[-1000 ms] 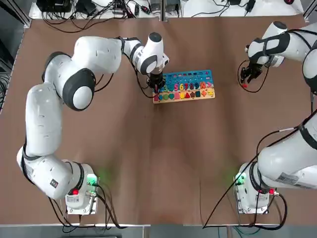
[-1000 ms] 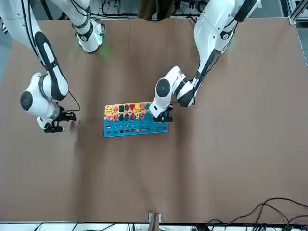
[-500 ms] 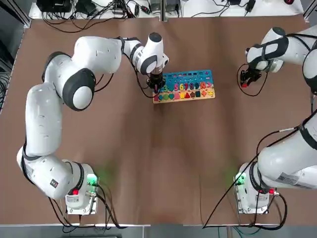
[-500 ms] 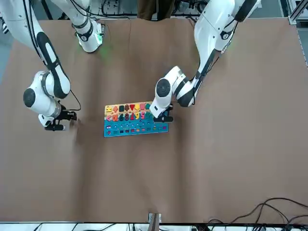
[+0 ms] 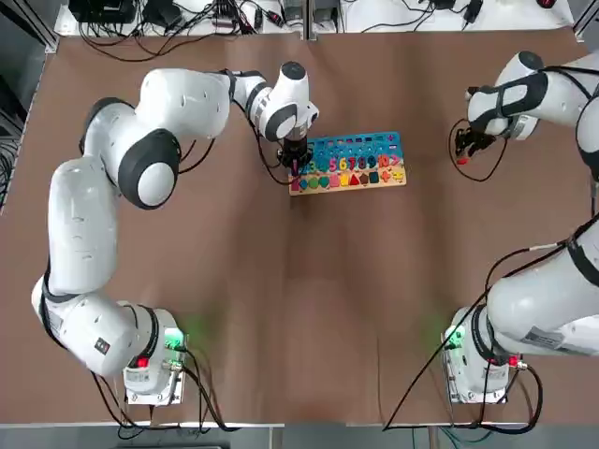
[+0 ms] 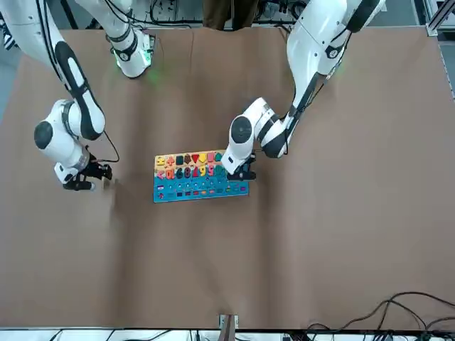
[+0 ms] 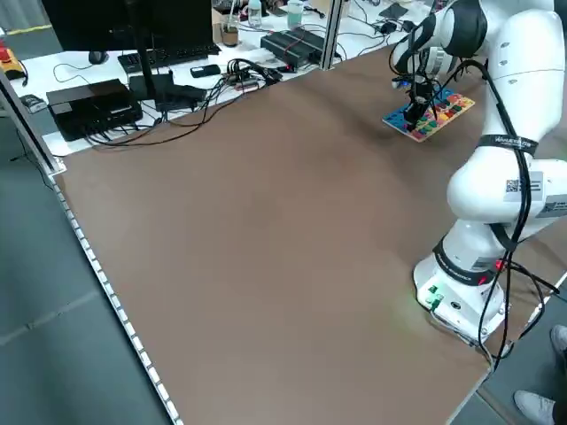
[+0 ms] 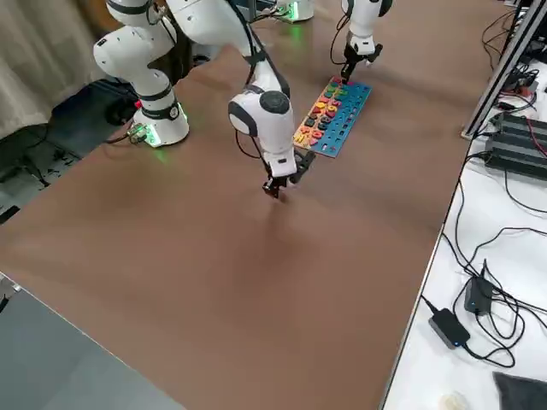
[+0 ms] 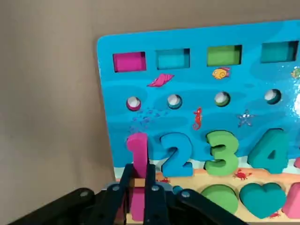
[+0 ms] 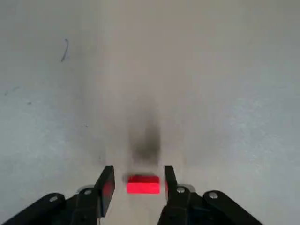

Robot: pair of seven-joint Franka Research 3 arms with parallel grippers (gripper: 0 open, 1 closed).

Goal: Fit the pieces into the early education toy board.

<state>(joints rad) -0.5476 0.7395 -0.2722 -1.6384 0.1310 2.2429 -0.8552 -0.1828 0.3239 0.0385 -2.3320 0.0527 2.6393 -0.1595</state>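
The left gripper is set at the robot's-left end of the early education toy board, pointing down onto it. Its fingers are drawn almost together and are clamped on the lower stem of a pink piece shaped like the number 1. The piece is held upright in line with the number row, just beside the blue 2. It is judged that it is gripped by its narrow stem so that it can be pressed squarely into its recess. Whether it is fully seated cannot be told. Beyond it the blue top of the board is seen, with its holes and coloured slots.

Well apart from the board, toward the robot's right, the right gripper is lowered close to the surface. Its fingers are parted and are placed one on either side of a small red piece, which lies flat between them with a slight gap at each side. The piece is straddled in this way, it is judged, so that it can be closed on and lifted.
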